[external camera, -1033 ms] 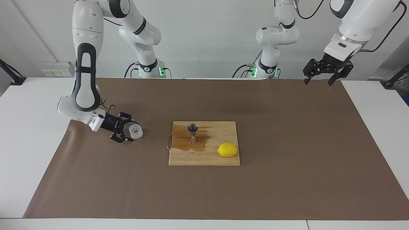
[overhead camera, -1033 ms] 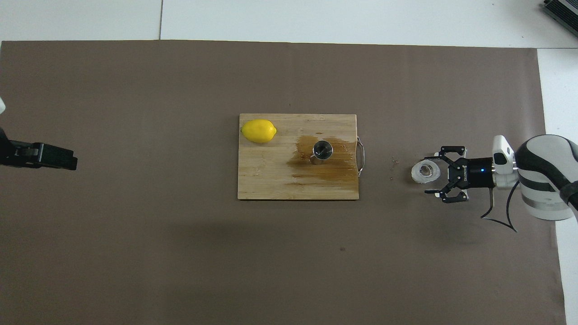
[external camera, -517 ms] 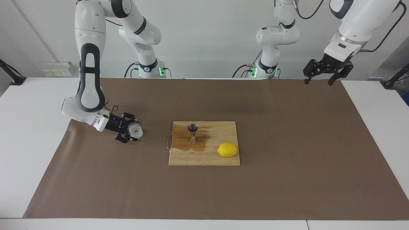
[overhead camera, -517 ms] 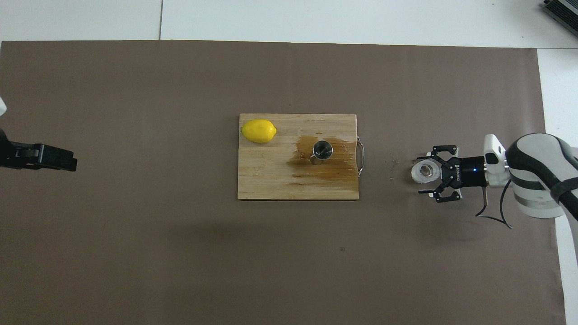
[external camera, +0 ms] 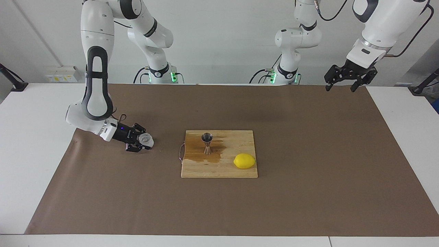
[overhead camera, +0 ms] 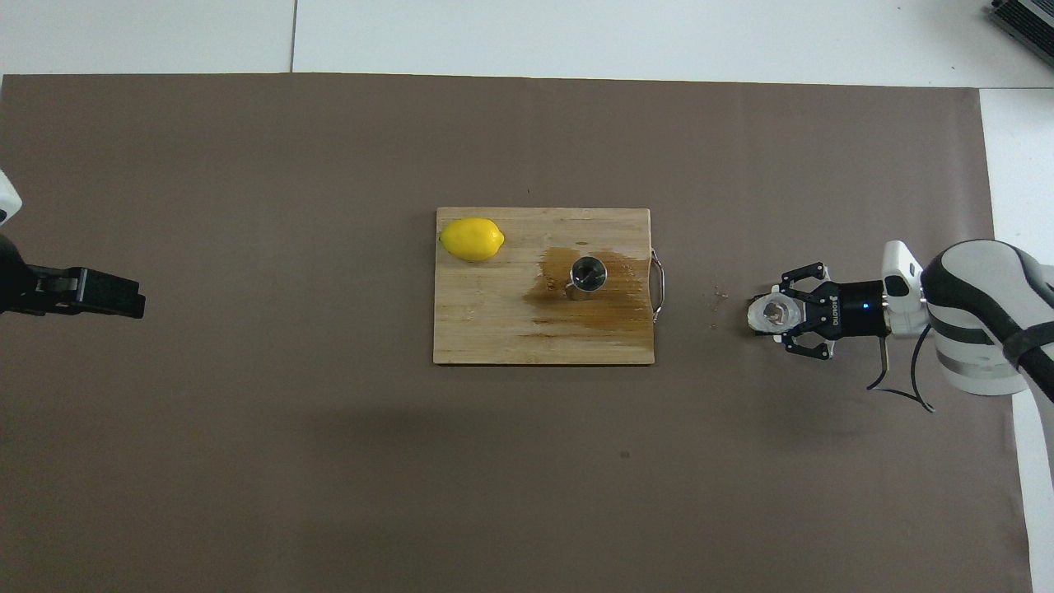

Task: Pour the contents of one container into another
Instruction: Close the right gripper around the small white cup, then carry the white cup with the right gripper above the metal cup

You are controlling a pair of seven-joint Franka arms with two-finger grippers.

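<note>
At the right arm's end of the table, the small squat clear ribbed cup (external camera: 146,139) with brownish bits inside was seen resting low on the brown paper mat (external camera: 308,192), and the right gripper (external camera: 141,142), reaching in at a slant, was clamped around its sides. Whether the cup was lifted clear of the mat could not be told from either view. A few brown crumbs (overhead camera: 718,298) were scattered on the mat between the cup and the board. Near the middle of the mat the rectangular wooden cutting board (external camera: 219,169) was laid, its metal handle (external camera: 180,153) turned toward the cup. The small shiny steel hourglass-shaped jigger (external camera: 206,143) was stood upright on a wet brown stain (external camera: 199,155) on the board, well apart from the cup. The yellow lemon (external camera: 244,161) was placed on the same board, farther from the robots than the jigger. The left gripper (external camera: 345,83) was held raised over the mat's edge at the left arm's end, waiting, with its fingers spread apart and nothing between them.
</note>
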